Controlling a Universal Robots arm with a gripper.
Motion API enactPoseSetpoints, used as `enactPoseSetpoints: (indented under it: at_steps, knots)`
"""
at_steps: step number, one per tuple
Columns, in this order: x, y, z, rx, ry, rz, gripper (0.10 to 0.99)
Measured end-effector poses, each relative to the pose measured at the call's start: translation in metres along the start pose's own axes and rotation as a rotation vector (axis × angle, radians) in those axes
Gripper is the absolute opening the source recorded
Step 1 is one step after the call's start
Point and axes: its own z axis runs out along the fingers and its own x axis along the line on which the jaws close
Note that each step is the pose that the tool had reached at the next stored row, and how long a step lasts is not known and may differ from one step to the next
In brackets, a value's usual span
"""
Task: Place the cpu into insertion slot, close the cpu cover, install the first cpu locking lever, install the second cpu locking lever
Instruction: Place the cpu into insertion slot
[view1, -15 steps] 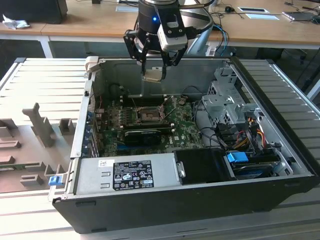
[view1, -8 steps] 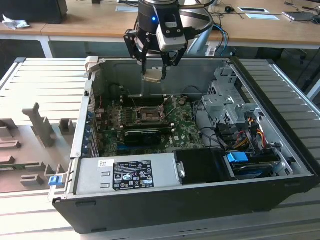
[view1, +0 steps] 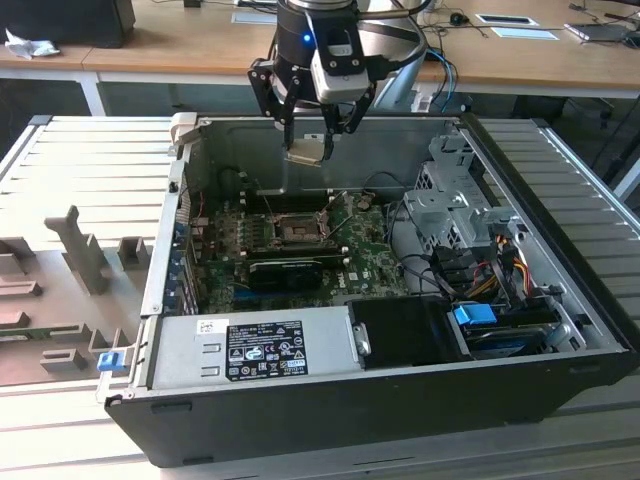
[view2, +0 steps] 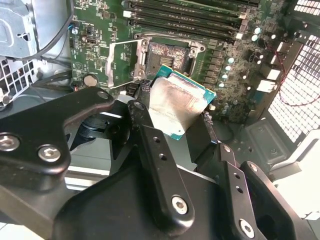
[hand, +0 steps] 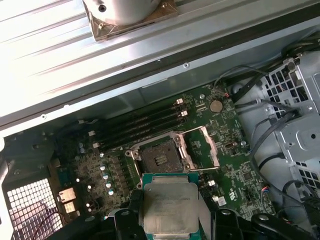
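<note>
My gripper hangs over the far side of the open computer case and is shut on the cpu, a small square chip with a pale silver top. In both wrist views the cpu sits clamped between the black fingers, well above the motherboard. The insertion slot lies bare below. Beside it the cpu cover, a thin metal frame, is swung open.
A grey power supply fills the case's near side. A metal drive cage with cables stands at the exterior view's right. A black card lies just in front of the slot, memory slots behind it. Grey fixtures stand outside the case.
</note>
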Motion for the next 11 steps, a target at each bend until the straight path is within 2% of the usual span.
enactPoseSetpoints:
  at_steps: [11]
  knots:
    - [0.0, -0.0001, 0.0006, -0.001, -0.003, 0.035, 0.533]
